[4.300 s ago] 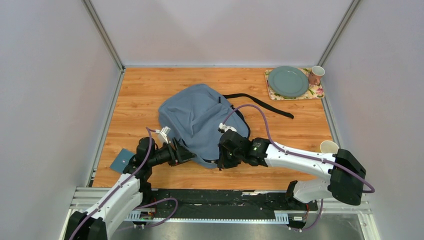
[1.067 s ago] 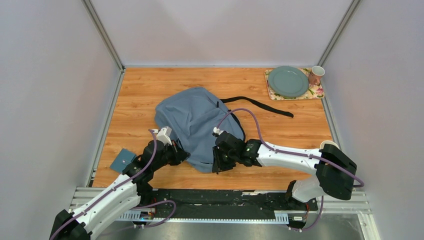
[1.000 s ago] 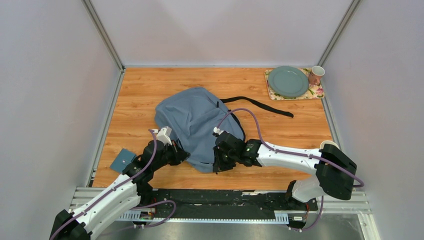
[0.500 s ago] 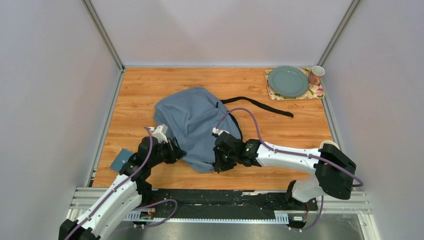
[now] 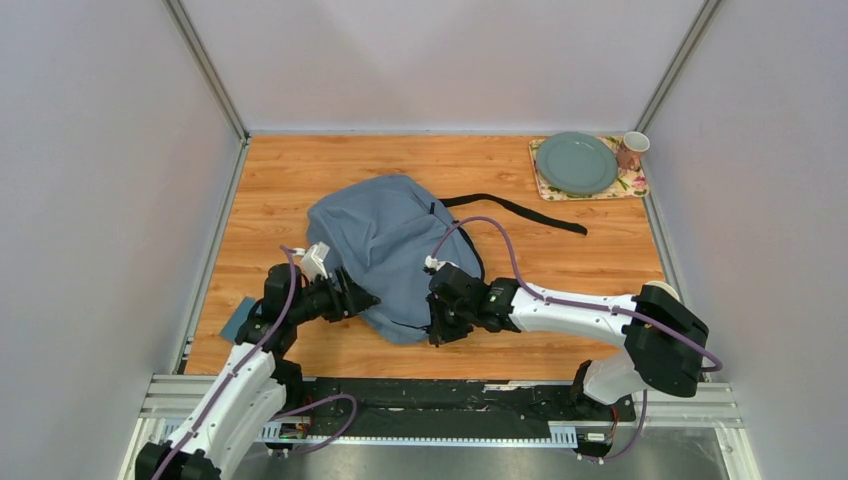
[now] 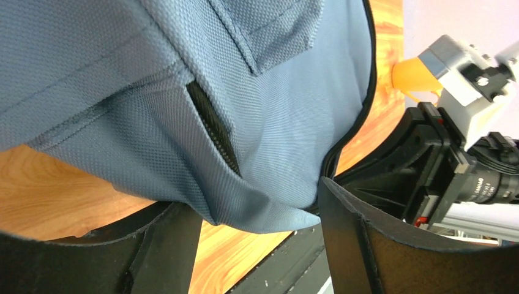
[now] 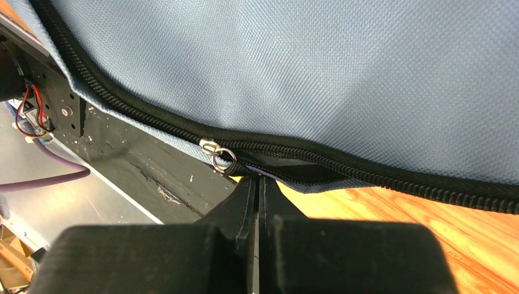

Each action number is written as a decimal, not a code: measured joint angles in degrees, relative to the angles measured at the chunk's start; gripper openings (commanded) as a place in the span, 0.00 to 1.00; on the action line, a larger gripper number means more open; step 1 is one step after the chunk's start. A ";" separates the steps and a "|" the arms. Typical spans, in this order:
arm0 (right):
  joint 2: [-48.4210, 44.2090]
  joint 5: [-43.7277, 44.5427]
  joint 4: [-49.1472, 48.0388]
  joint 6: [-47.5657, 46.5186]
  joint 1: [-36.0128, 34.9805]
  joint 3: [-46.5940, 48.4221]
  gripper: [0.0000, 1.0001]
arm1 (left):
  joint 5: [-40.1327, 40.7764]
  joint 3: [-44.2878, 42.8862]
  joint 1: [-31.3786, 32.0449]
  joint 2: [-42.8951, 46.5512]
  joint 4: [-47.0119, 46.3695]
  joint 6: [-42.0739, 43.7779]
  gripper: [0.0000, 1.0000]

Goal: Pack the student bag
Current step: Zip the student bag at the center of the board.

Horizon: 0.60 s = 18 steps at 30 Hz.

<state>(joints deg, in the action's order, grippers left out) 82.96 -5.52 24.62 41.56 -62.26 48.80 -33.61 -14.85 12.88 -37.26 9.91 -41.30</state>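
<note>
Near edge of the student bag (image 5: 385, 240), right side: the right gripper (image 7: 257, 179) has its fingers pressed flat together just under the zip pull (image 7: 223, 156). The pull's dark tab runs from the silver ring into their tips and looks pinched, presumably so the slider can be drawn along the zip (image 7: 392, 174) to open the bag.
Near edge of the bag, left side: the left gripper (image 6: 254, 199) stands wide apart and holds nothing. The bag's lower corner sags between the fingers without being clamped. My guess is that it waits there to take the fabric and brace it against the other arm's pull.
Left of the bag: a small blue card (image 5: 238, 320) lies flat beside the left arm. It may be something to pack, though I cannot tell.
Right of the bag: a yellow mug (image 5: 655, 291) sits by the right arm's elbow, partly hidden.
Bag itself: it lies slumped about mid table (image 5: 300, 170), limp and flat, which suggests packing has hardly begun.
Just beyond the bag: its black strap (image 5: 520, 210) trails rightward over the wood, clear of both arms.
Far beyond the bag, right corner: a green plate (image 5: 576, 163) rests on a floral mat (image 5: 636, 185), with a mug (image 5: 631, 150) just beside the plate. All three are well apart from the work.
</note>
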 measured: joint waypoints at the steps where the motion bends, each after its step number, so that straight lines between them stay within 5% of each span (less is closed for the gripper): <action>1: 0.00 -0.13 -0.02 0.20 0.07 0.00 0.00 | -0.07 -0.02 -0.07 0.85 0.28 -0.37 0.75; 18: 0.00 -1.11 0.02 0.68 0.09 0.76 0.00 | 0.94 6.23 0.63 20.11 10.84 -16.35 0.77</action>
<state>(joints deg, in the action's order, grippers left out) 82.96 -6.63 24.64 42.24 -62.17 49.56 -32.67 -8.62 13.52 -17.15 20.75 -57.65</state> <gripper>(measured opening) 0.010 0.769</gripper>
